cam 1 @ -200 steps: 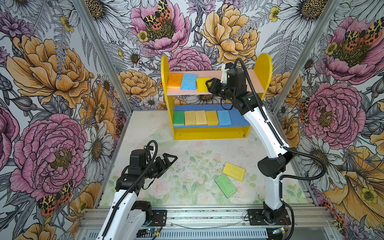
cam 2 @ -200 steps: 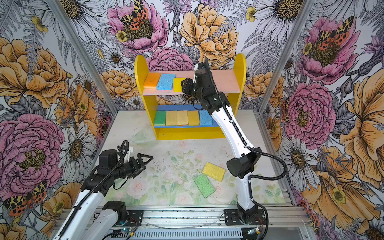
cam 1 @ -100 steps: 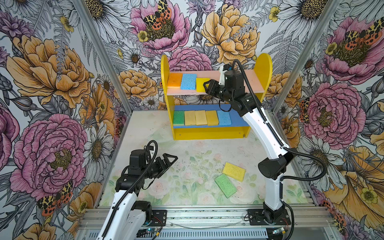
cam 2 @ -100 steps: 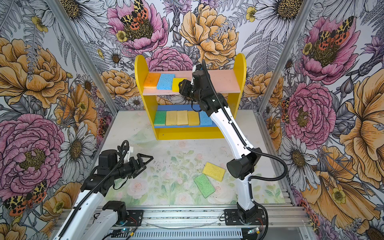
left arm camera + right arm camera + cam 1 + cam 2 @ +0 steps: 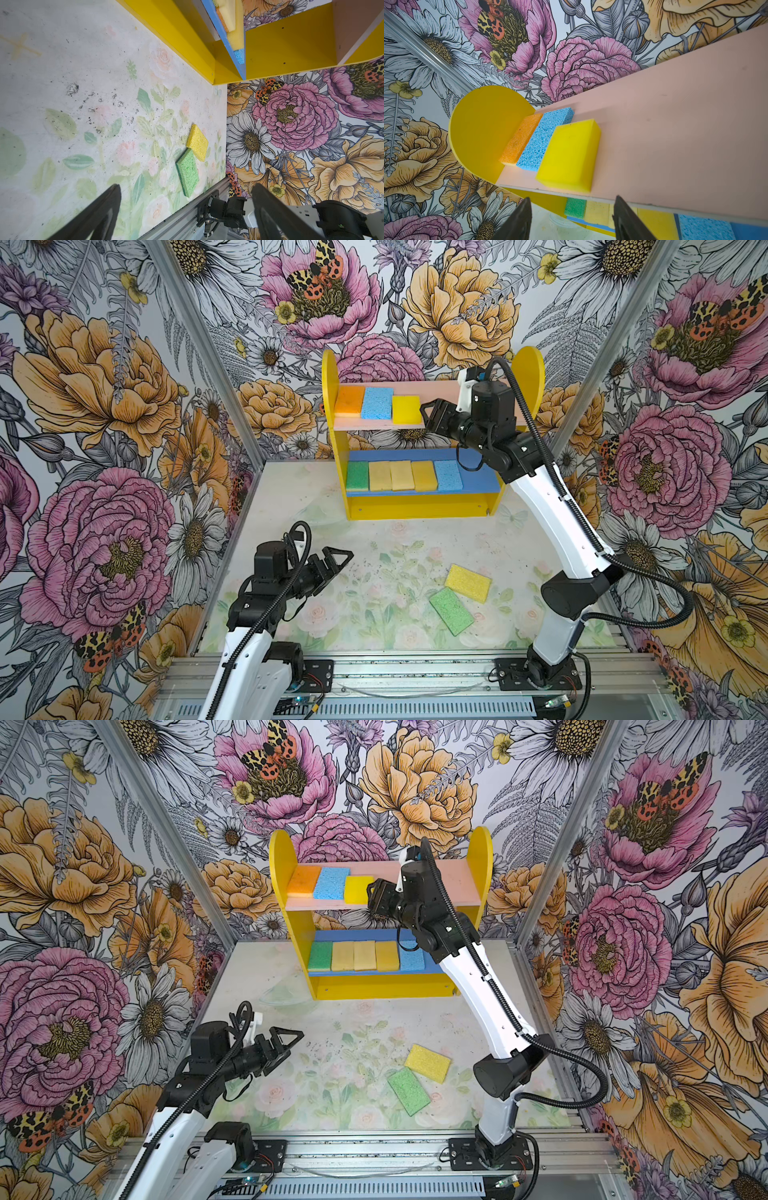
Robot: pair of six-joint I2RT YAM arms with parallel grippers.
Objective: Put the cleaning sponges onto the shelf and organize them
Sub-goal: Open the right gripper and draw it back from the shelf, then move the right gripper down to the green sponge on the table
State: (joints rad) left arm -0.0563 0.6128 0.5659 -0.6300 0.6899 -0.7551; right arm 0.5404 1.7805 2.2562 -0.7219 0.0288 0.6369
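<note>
The shelf stands at the back in both top views. Its pink upper board holds an orange sponge, a blue one and a bright yellow one. On the blue lower board lie a green sponge, three tan ones and a blue one. My right gripper is open just off the yellow sponge, holding nothing. A yellow sponge and a green sponge lie on the table. My left gripper hovers open and empty at front left.
Floral walls close in the left, back and right sides. A metal rail with both arm bases runs along the front edge. A faint clear round dish lies on the table by the shelf's left foot.
The right gripper's jaws have spread apart and drawn slightly back from the bright yellow sponge, which stays on the pink board. The left arm has moved only slightly.
</note>
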